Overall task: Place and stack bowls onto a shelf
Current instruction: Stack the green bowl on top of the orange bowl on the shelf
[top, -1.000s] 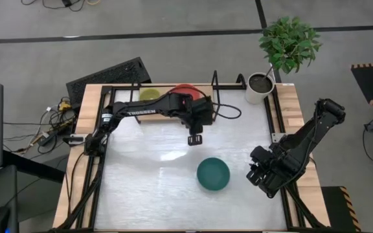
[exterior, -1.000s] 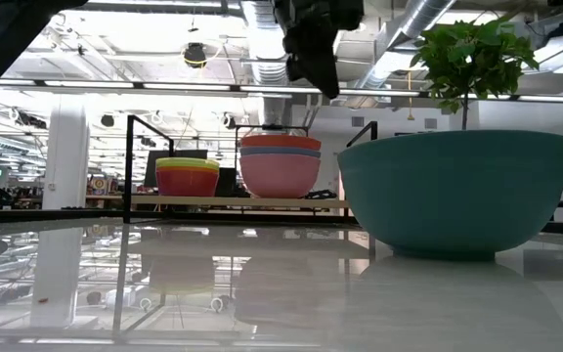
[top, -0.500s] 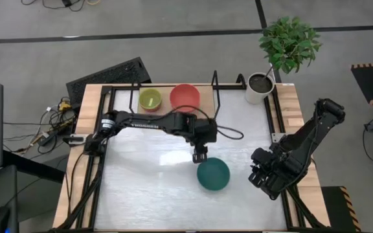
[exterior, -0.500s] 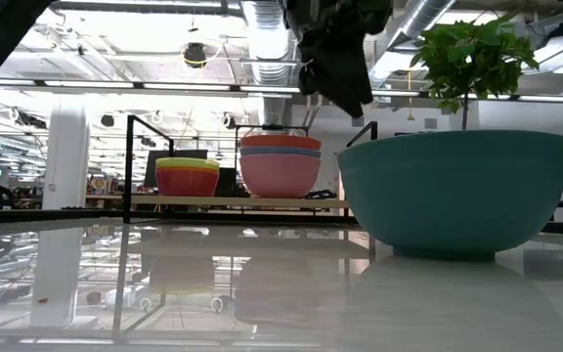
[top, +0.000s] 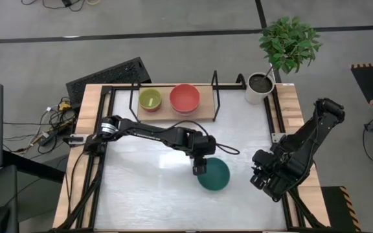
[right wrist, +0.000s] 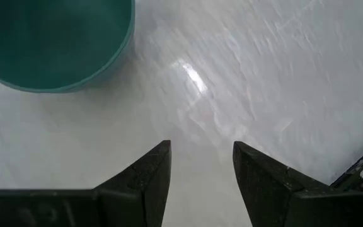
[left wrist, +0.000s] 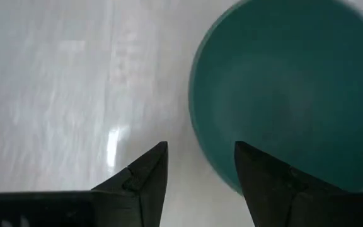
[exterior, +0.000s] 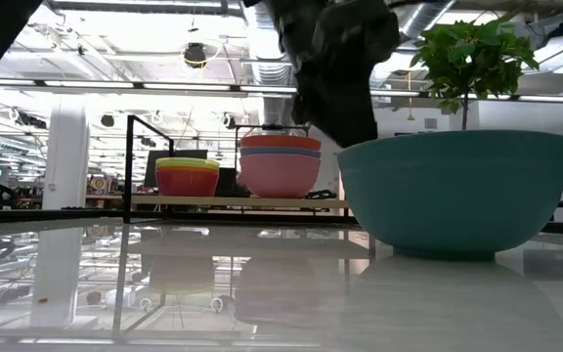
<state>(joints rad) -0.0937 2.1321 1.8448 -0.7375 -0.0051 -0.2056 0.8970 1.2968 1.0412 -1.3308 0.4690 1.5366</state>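
L gripper (top: 200, 169) came off the shelf (top: 207, 111) to teal bowl (top: 214, 175) rim, jaws now spread, empty; R gripper (top: 259, 180) spread, idle. Last pickup next.

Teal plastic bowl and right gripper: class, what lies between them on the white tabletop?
Nothing: in the high view, only bare white tabletop separates the teal plastic bowl from the open right gripper.

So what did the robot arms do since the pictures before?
The left gripper left the shelf and swung down the table to the teal bowl. Its fingers are open over the bowl's rim, not gripping yet. The right gripper, the teal bowl and the bowl stacks on the shelf stayed put.
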